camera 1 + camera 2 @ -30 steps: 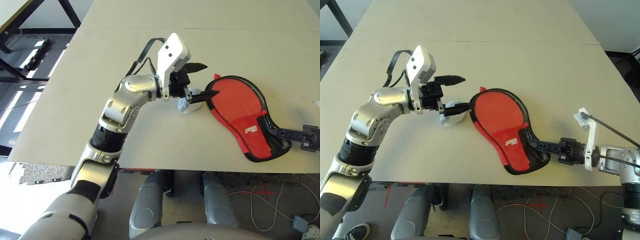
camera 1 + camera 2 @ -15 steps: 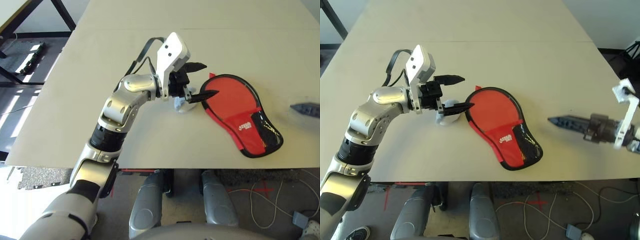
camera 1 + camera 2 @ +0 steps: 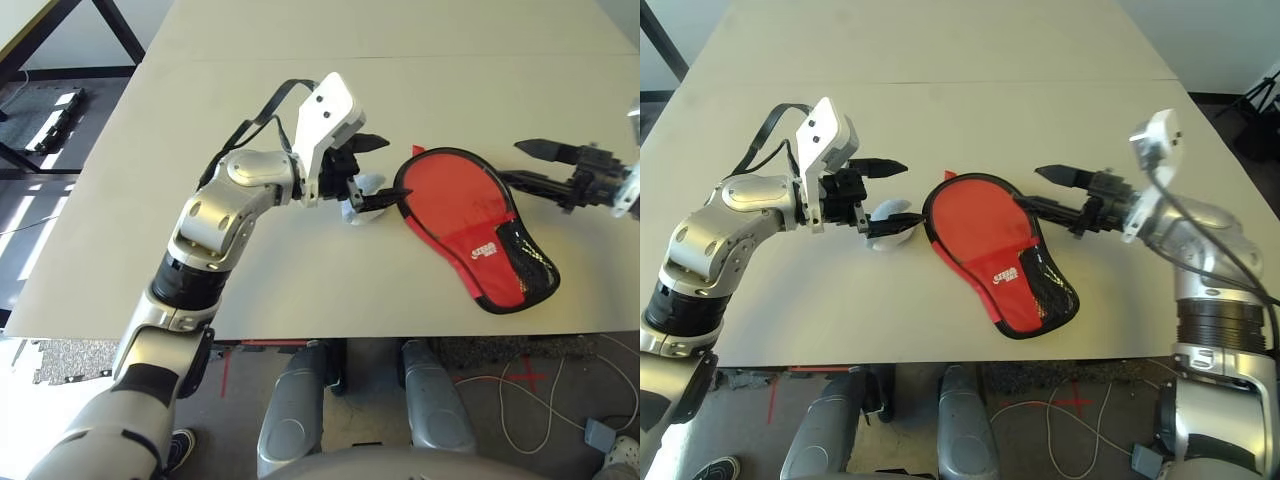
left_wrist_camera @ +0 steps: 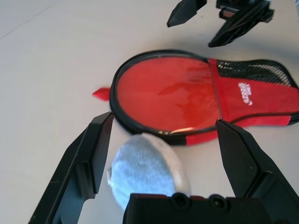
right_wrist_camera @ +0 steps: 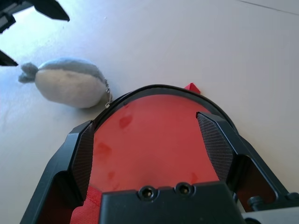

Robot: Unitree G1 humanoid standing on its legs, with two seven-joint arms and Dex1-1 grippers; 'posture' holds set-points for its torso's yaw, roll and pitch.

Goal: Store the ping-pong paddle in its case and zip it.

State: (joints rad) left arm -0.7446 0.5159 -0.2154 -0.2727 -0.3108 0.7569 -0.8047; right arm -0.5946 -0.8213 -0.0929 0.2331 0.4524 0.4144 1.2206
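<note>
Case [image 3: 996, 252] lies flat on the table [image 3: 970, 130] between both grippers: left gripper [image 3: 887, 197] spread wide above a plush toy [image 3: 890, 222], right gripper [image 3: 1042, 189] spread wide over its round end.

I stand at a wide beige table [image 3: 300, 40] with a thin seam [image 3: 990, 82] running across its far part. To my left a black frame [image 3: 40, 50] stands on a grey floor [image 3: 40, 190] crossed by bright bars of light. Under the near edge lie pale cables [image 3: 540, 410] and red tape marks [image 3: 528, 380].
</note>
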